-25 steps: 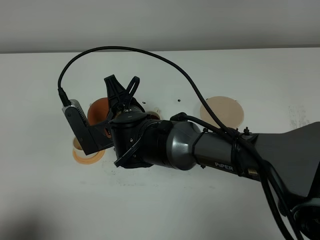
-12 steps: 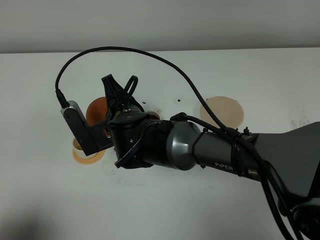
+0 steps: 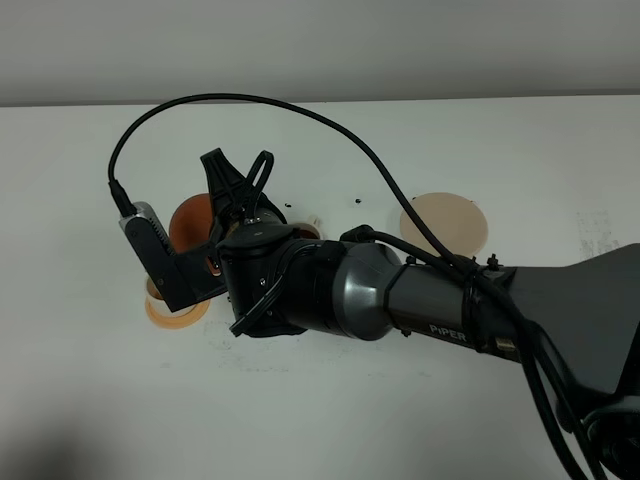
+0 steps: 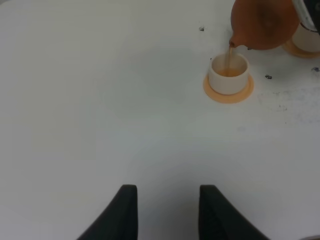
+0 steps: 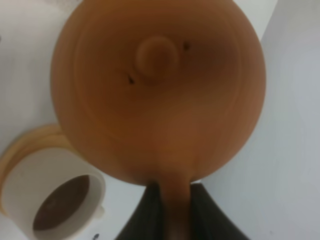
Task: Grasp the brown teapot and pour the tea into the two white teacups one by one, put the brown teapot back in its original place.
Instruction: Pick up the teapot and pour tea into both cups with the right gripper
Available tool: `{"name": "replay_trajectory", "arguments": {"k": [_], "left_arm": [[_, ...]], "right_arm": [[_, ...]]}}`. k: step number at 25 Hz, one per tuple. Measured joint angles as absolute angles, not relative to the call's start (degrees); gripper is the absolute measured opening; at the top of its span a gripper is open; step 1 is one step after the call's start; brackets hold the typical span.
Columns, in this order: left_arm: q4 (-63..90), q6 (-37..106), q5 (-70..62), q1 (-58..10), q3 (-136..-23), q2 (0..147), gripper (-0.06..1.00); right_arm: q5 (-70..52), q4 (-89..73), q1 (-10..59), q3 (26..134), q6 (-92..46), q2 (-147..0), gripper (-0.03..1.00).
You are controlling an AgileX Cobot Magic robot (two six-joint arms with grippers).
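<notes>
My right gripper (image 3: 236, 200) reaches across to the left and is shut on the straight handle of the brown teapot (image 3: 190, 224). The teapot is tilted above one white teacup (image 4: 228, 73) on its orange saucer (image 4: 228, 93). A thin stream of tea (image 4: 230, 53) runs from the spout into that cup. In the right wrist view the teapot (image 5: 157, 90) fills the frame, and the second white teacup (image 5: 62, 205) beside it holds dark tea. My left gripper (image 4: 167, 210) is open and empty, well short of the cups. The pale beige coaster (image 3: 443, 222) lies bare to the right.
My right arm (image 3: 420, 305) and its black cable (image 3: 330, 125) span the middle of the white table (image 3: 90, 400). The second cup (image 3: 306, 228) stands just behind the arm. The wrist camera housing (image 3: 160, 255) covers part of the left saucer (image 3: 170, 310).
The teapot and right gripper have shifted a little to the left. The arm has otherwise held still.
</notes>
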State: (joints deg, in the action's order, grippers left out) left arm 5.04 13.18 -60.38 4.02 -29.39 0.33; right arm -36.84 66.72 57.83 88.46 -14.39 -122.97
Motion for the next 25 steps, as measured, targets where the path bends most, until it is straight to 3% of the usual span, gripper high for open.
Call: {"name": "replay_trajectory", "arguments": {"k": [25], "left_arm": [[5.0, 13.2, -60.4, 4.0, -29.4, 0.3, 0.31]], "right_arm": [[-36.5, 68.9, 57.8, 88.5, -15.7, -124.2, 0.08]]}}
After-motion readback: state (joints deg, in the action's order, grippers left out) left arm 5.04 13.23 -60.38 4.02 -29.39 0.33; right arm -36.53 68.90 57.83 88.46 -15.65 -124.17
